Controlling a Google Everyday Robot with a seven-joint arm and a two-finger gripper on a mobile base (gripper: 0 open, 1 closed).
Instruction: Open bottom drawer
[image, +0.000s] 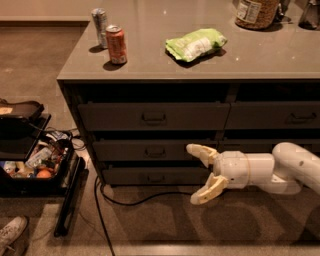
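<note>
The bottom drawer (150, 176) is the slim grey-brown front lowest in the left stack, shut, with a small dark bar handle (156, 179) at its centre. My gripper (199, 174) comes in from the right on a white arm and hangs in front of the stack, to the right of that handle. Its two cream fingers are spread wide: the upper fingertip (195, 149) lies over the middle drawer (155, 150), the lower one (199, 198) is down over the floor. Nothing is between them.
Countertop (150, 60) holds an orange can (116, 44), a silver can (99, 21), a green bag (196, 44) and a jar (256, 11). A black cable (135, 201) trails on the floor below the drawers. An open black case (35, 162) of items sits left; a shoe (11, 233) bottom left.
</note>
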